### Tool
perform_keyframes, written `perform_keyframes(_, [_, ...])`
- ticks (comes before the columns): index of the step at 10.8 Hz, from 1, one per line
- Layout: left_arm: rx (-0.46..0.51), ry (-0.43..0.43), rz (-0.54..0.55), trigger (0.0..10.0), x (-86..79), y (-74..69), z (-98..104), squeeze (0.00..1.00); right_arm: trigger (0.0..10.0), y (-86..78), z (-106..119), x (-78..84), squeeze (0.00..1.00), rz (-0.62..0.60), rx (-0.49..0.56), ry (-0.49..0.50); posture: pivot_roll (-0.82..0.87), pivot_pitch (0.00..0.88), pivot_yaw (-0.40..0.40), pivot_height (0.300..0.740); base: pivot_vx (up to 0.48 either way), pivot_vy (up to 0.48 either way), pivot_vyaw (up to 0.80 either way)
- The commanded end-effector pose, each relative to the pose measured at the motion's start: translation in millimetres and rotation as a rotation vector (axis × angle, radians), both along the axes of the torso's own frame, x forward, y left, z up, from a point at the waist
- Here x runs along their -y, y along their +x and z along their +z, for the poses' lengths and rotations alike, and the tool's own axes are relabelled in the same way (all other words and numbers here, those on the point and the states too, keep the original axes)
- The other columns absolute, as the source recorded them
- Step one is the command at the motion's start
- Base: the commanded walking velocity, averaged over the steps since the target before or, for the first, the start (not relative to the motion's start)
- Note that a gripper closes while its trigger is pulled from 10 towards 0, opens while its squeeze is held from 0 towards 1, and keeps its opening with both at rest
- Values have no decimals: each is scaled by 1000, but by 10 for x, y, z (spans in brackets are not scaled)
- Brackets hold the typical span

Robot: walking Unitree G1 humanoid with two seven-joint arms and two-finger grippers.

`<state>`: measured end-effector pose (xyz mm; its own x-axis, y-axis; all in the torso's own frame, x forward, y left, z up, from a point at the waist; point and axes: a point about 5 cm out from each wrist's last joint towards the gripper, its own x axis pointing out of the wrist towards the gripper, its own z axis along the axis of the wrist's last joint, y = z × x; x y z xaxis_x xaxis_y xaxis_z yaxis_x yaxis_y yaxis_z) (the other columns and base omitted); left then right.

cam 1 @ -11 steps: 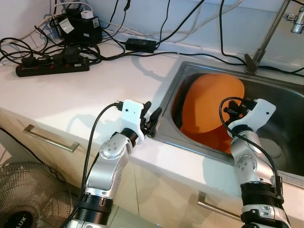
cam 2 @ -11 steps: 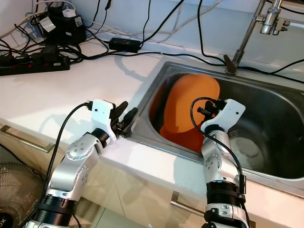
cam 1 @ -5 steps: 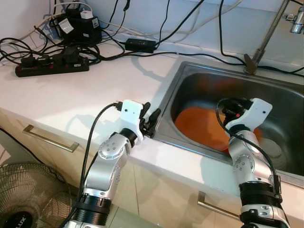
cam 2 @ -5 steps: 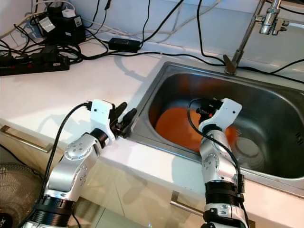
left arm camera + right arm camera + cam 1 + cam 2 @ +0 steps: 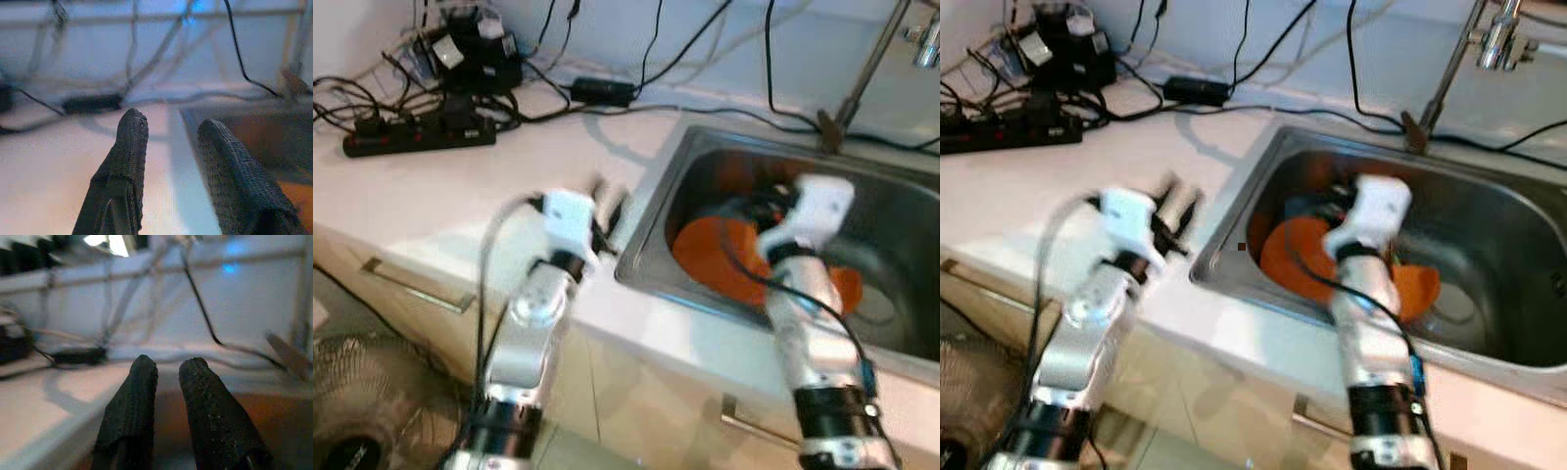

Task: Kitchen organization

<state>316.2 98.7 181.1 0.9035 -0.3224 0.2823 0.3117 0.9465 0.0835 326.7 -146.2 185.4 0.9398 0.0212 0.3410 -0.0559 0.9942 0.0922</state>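
A pale, smooth countertop (image 5: 460, 196) runs along a white wall, with a tangle of black cables and a power strip (image 5: 416, 137) at its far left. Set into it on the right is a stainless-steel sink (image 5: 1489, 211) with a slim tap (image 5: 1494, 39) behind. A flat, round orange plate (image 5: 1298, 257) lies on the sink floor. The right gripper (image 5: 166, 377) hovers above it, black textured fingers narrowly parted, empty. The left gripper (image 5: 168, 134) hangs over the counter left of the sink, fingers spread, holding nothing.

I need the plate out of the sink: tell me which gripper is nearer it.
Right. The right gripper is above the sink over the orange plate; the left gripper is above the counter beside the sink.
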Motion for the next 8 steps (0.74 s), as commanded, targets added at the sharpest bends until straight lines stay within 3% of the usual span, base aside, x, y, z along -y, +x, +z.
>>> perform_keyframes(1, [40, 12, 41, 10000, -24, 23, 55, 0, 10000, -43, -17, -39, 0, 10, 10, -26, 188, 61, -10, 740, 0, 0, 0])
perform_keyframes(2, [49, 18, 82, 10000, -47, 48, 50, 0, 10000, -70, -24, -120, 0, 27, 27, -93, 184, 57, -11, 740, 0, 0, 0])
perform_keyframes(4, [70, 8, 89, 10000, -20, 42, 39, 0, 10000, -100, -93, -194, 0, 50, 4, -65, 182, 47, -17, 740, 0, 0, 0])
perform_keyframes(8, [83, 3, 98, 10000, -22, 69, 23, 0, 10000, -101, -130, -217, 0, 61, -11, -68, 179, 35, -19, 740, 0, -300, 0])
